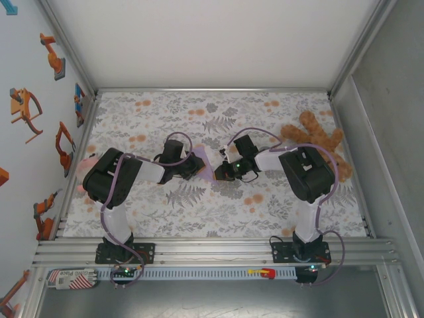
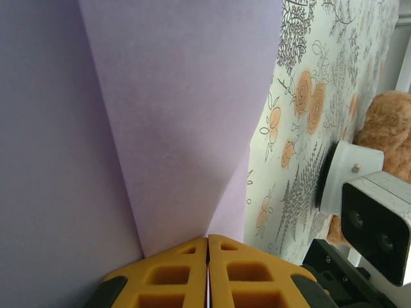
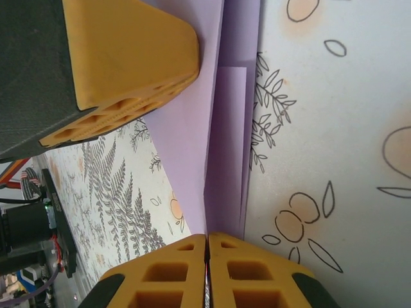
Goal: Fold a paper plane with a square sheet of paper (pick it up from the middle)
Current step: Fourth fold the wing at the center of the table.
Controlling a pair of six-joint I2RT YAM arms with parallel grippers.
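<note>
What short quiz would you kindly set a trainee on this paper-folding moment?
1. True or false: the left fingers are shut on the lavender paper.
2. What lies beside the right arm? A) brown teddy bear B) red cup C) blue box
3. How many arms pinch the paper?
Key: 1 true; 2 A; 3 two, as the right fingers pinch it too.

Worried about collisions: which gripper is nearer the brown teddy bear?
The right gripper; the brown plush teddy bear sits beside that arm, far from the left gripper.
</note>
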